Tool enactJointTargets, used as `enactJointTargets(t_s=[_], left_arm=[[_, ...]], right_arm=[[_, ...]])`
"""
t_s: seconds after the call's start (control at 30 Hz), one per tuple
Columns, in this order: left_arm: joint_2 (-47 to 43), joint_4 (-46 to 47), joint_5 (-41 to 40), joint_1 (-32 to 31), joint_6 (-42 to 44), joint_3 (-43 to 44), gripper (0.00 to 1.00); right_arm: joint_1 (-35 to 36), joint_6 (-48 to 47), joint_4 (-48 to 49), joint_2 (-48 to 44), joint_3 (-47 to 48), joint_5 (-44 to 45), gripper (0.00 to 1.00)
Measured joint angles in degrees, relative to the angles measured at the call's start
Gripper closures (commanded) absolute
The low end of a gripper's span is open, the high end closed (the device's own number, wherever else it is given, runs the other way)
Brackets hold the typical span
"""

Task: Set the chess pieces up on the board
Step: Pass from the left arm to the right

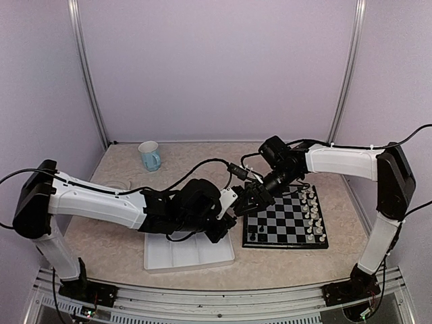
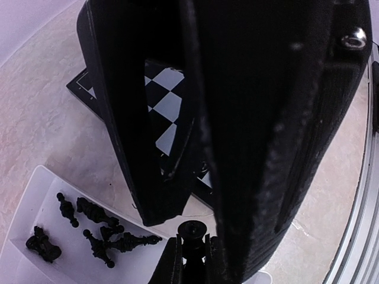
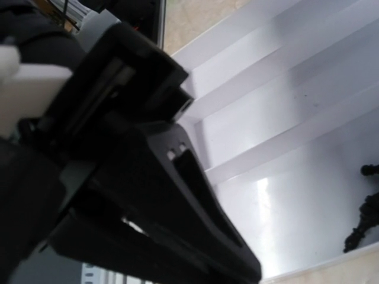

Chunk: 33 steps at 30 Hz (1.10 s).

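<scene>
In the left wrist view my left gripper (image 2: 193,251) is shut on a small black chess piece (image 2: 193,232), held upright above the tray's edge. The right gripper's two big black fingers (image 2: 136,148) hang just in front of it, spread apart, with the board (image 2: 169,103) showing through the gap. From above, the left gripper (image 1: 231,219) and right gripper (image 1: 251,201) meet at the left edge of the board (image 1: 283,223). More black chess pieces (image 2: 106,236) lie in the white tray (image 2: 35,195). Two black pieces (image 1: 255,233) stand near the board's left front corner.
White chess pieces (image 1: 312,216) fill the board's right columns. The white compartment tray (image 1: 189,255) lies under the left wrist, and its dividers (image 3: 296,148) and a few black pieces (image 3: 364,222) show in the right wrist view. A pale blue mug (image 1: 150,156) stands at the back.
</scene>
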Motion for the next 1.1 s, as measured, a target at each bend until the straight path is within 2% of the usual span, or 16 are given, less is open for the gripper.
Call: enactJointTargets(t_s=[0.5,0.63,0.73,1.03,1.1], left_arm=[[0.00,0.28,-0.59,-0.48,0.02,0.00,0.99],[-0.04,0.63,-0.59,-0.70,0.02,0.00,0.98],[-0.07,0.85,-1.11,-0.70,0.00,0.00,0.98],[-0.07,0.98,-2.01,-0.74,0.00,0.00,0.99],[-0.07,1.05,-2.12,-0.81,0.00,0.00,0.95]], right_arm=[[0.11,0.92,-0.39,1.86,0.00,-0.57,0.69],[0.11,1.36,-0.26,2.64,0.00,0.31,0.62],[0.11,1.70,-0.11,3.06,0.00,1.14,0.62],[0.11,1.68,0.02,3.06,-0.02,1.16,0.83],[0.11,1.68,0.04,3.06,-0.02,1.03,0.89]])
